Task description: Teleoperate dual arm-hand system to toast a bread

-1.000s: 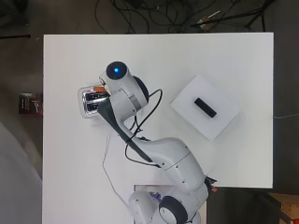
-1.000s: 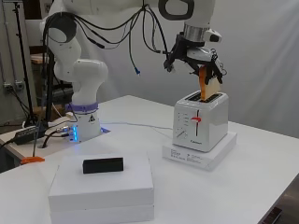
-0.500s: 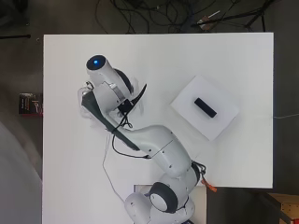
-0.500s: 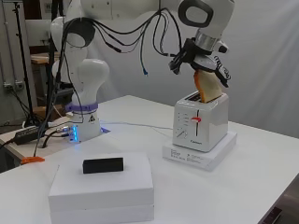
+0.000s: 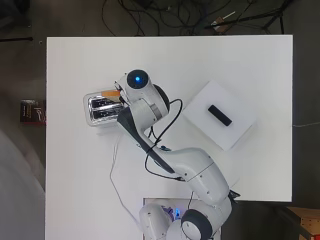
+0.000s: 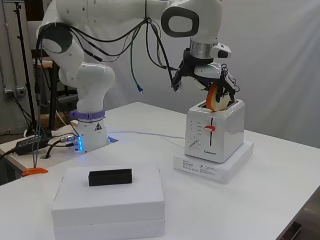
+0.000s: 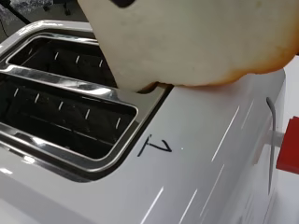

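Observation:
A slice of bread [image 6: 218, 98] with an orange-brown crust is pinched in my hand [image 6: 225, 81], tilted just above the white two-slot toaster [image 6: 215, 131]. In the side view its lower edge is level with the toaster's top. From the wrist, the bread [image 7: 187, 42] hangs over the end rim of the two open slots [image 7: 70, 112], not inside either. The red lever [image 7: 287, 151] is on the toaster's end face. From overhead, the toaster [image 5: 100, 111] lies at the left and a sliver of bread [image 5: 111, 93] shows beside the arm, which hides the hand.
The toaster stands on a flat white base [image 6: 220, 165]. A white box [image 6: 110, 205] carries a black block [image 6: 110, 177]; overhead they are the box [image 5: 202, 107] and block [image 5: 219, 115] at the right. Cables trail from the arm's base [image 6: 90, 130].
The arm has lowered a little over the toaster, and the bread has come down slightly, closer to the toaster's top. The hand still holds the slice.

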Controlling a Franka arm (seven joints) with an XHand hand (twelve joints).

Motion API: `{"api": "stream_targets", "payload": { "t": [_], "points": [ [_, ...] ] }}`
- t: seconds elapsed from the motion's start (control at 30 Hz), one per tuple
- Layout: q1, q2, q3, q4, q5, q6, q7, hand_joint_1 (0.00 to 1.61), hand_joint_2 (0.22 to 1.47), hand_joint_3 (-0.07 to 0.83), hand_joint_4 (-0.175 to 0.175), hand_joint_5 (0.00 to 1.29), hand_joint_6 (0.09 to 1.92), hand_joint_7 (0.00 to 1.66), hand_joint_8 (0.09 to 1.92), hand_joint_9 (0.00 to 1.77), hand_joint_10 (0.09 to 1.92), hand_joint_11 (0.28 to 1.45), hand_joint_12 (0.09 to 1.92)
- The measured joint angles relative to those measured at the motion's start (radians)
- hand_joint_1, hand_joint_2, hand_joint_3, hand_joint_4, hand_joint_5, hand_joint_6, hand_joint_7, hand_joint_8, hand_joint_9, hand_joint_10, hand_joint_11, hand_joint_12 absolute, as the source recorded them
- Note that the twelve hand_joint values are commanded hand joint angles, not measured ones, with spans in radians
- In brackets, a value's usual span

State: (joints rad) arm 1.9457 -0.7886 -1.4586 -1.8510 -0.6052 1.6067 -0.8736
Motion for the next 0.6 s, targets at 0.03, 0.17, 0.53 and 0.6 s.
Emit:
{"api": "stream_targets", "payload": {
  "t": [0.03, 0.17, 0.53, 0.6],
  "points": [
    [-0.006, -0.001, 0.005, -0.01, -0.01, 0.014, 0.007, 1.26, 1.12, -0.001, -0.175, 0.78, 1.22, 1.21, 0.66, 1.43, 0.09, 0.72, 0.42],
    [0.012, 0.008, 0.016, -0.022, -0.103, 0.014, -0.002, 1.34, 1.08, 0.001, -0.175, 0.79, 1.17, 1.18, 0.64, 1.32, 0.45, 0.73, 0.39],
    [0.085, 0.019, 0.023, -0.056, -0.18, 0.015, -0.098, 0.22, 1.02, -0.016, 0.041, 0.24, 0.09, 0.41, 0.09, 0.55, 0.09, 0.47, 0.09],
    [0.085, 0.022, 0.03, -0.065, -0.19, 0.01, -0.075, 0.14, 0.99, -0.018, 0.044, 0.22, 0.09, 0.39, 0.09, 0.51, 0.09, 0.46, 0.09]
  ]
}}
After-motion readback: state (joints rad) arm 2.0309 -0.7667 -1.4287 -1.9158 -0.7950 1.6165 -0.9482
